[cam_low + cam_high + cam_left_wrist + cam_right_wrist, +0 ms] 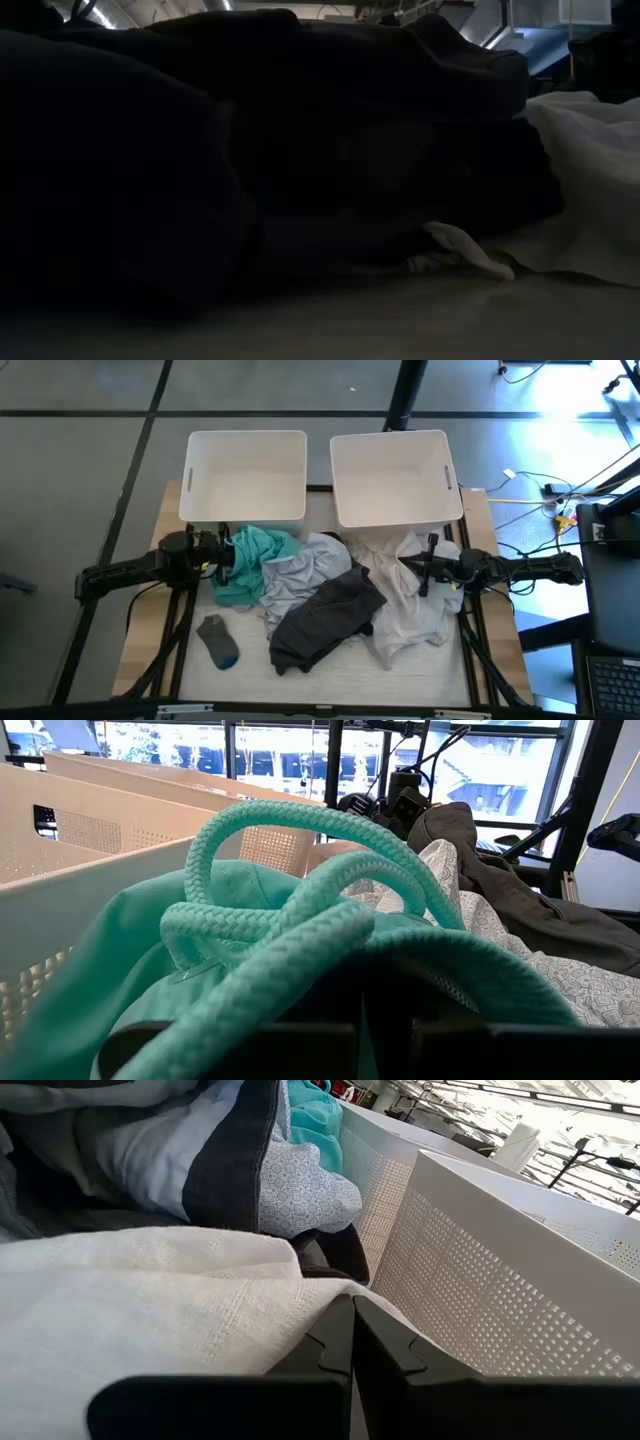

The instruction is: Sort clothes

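A pile of clothes lies on the table in front of two white bins. In it are a teal garment with thick cords, a light grey one, a dark grey one and a white one. A small grey sock lies apart at the near left. No maroon garment shows. My left gripper is at the teal garment's left edge, and the cloth hides its fingertips. My right gripper is shut and lies on the white garment. My right gripper lies with its shut fingers against the top of the white garment, coming level from the table's right side. No cloth shows between the fingers. Whether the very tips have caught a fold, I cannot tell. The garment lies slack on the table.
The left bin and the right bin stand side by side at the table's far edge, close behind both grippers. Their perforated walls show in the wrist views. In the low view, dark cloth fills most of the picture.
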